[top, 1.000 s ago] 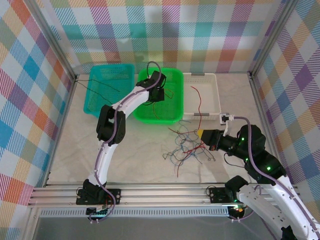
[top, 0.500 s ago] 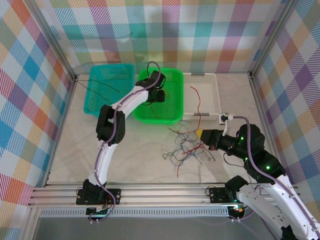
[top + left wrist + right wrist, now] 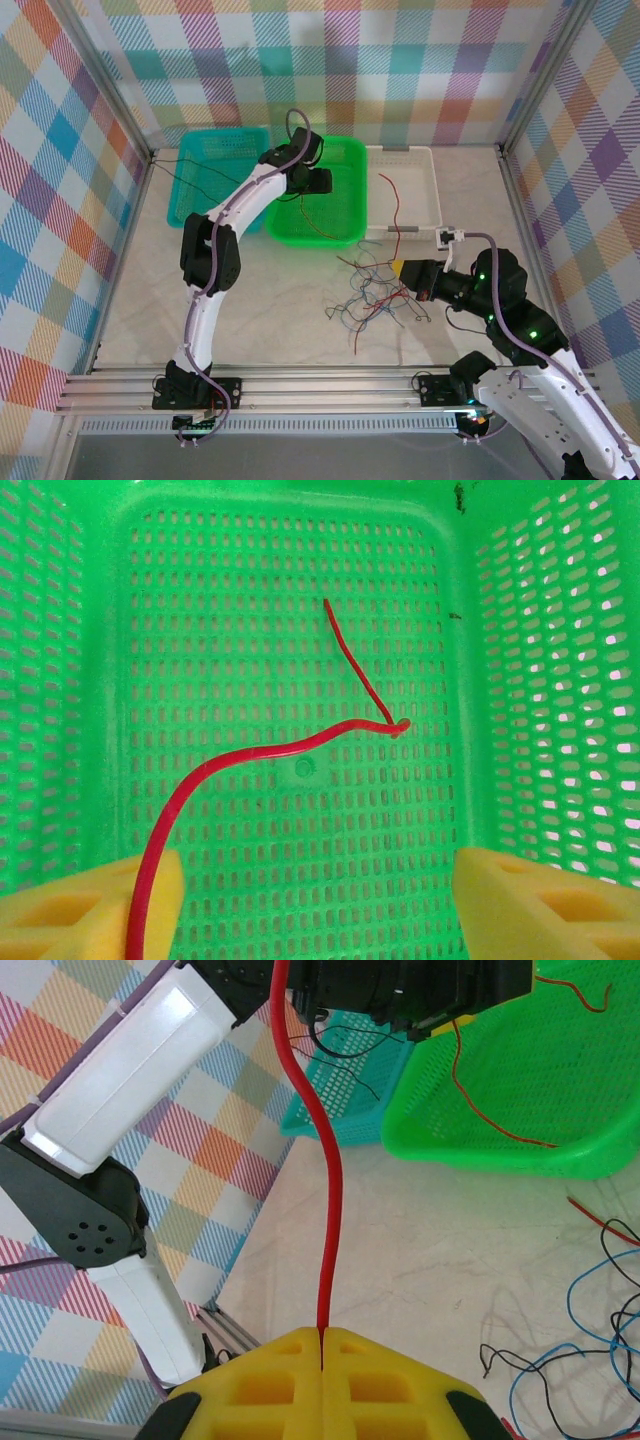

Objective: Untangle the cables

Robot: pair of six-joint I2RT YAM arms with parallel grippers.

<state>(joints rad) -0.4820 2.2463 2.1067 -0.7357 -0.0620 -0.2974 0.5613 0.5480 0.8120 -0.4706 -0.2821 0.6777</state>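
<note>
Wires [image 3: 375, 295], thin, limp, multicoloured, lie tangled on the bench [image 3: 270, 300]: likely light, snag-prone, best pinched near a free end. Right tool [image 3: 322, 1345] is clamped on one red wire [image 3: 330, 1180]; left tool [image 3: 320, 900] gapes empty over the green plastic mesh basket [image 3: 500, 680].

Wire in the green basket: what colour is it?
The wire is red, clearest in the left wrist view.

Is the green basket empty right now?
No, a red wire runs across the mesh floor of the green basket.
</note>
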